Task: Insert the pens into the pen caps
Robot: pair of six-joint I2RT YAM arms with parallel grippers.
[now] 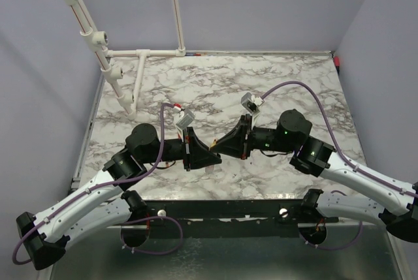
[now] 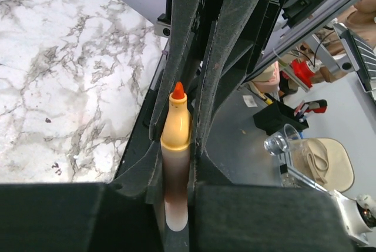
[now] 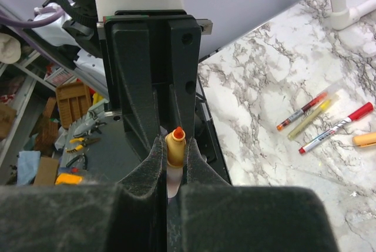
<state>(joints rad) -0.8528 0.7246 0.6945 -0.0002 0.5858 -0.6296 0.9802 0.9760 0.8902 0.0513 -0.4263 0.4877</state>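
Both sets of jaws clamped on the pen (image 2: 176,131), left gripper (image 1: 212,157) and right gripper (image 1: 222,146) nose-to-nose; table (image 1: 261,77) edge near at 6 o'clock, marble open toward 12.

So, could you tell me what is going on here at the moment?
Both arms meet over the middle of the table. The right gripper and the left gripper are both clamped on one uncapped pen with an orange tip. Three more pens lie loose on the marble.

Top camera overhead — wrist cameras close, sharing table (image 1: 215,84).
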